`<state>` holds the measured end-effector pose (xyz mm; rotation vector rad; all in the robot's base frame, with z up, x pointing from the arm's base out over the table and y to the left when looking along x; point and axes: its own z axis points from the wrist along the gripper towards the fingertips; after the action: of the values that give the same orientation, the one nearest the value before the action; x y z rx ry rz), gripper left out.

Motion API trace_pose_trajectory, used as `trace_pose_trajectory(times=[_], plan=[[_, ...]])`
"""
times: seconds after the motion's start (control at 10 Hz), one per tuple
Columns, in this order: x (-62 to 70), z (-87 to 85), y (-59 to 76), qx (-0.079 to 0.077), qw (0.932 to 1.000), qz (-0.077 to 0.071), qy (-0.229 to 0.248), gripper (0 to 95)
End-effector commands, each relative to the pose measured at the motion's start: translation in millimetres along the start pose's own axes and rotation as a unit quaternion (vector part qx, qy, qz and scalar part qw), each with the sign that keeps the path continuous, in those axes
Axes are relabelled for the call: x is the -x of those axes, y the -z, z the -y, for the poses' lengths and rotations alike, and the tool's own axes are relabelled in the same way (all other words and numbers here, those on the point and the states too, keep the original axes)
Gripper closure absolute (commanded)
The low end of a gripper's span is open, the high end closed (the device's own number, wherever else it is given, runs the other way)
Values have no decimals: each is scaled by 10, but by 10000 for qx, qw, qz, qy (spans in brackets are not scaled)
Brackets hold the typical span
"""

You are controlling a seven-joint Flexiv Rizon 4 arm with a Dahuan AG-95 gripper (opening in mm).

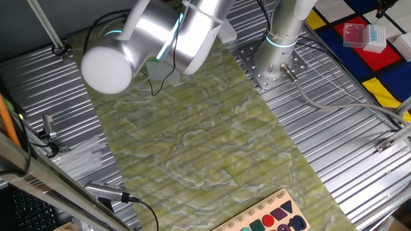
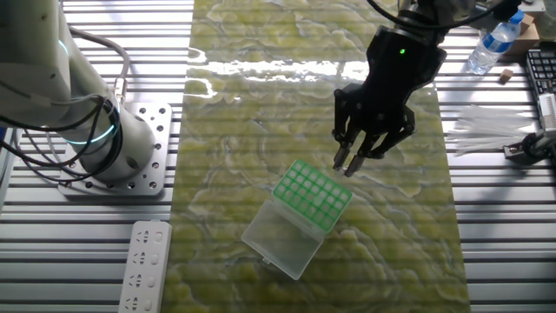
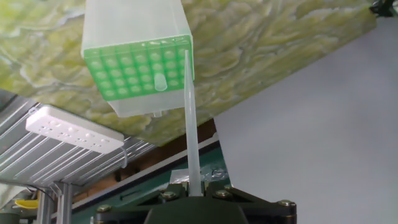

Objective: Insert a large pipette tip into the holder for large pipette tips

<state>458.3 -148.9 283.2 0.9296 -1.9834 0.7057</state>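
Gripping the large pipette tip (image 3: 191, 124) by its wide end, gripper (image 2: 348, 165) closed; we judge it light, flexible, just above holder (image 2: 313, 195).

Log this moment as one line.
tool: shut on large pipette tip | tip: above green holder, not inserted | one tip already seated

I get one fixed view from high above one end, looking down the bench (image 1: 212, 147). The other fixed view faces it from above the far end. My hand view sits close, looking along the gripper (image 3: 194, 193). Both fixed views share the green mat (image 2: 261, 104).
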Motion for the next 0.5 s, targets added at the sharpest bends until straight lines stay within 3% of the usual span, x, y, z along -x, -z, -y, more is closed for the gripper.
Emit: trace_pose_trajectory(times=[0.1,0.3,0.5], plan=[[236,-67,-481,-69,9998,-157,-40,950],[263,-99,-565,-120,9995,-277,-107,950],[255,-103,-579,-131,9994,-295,-122,950]])
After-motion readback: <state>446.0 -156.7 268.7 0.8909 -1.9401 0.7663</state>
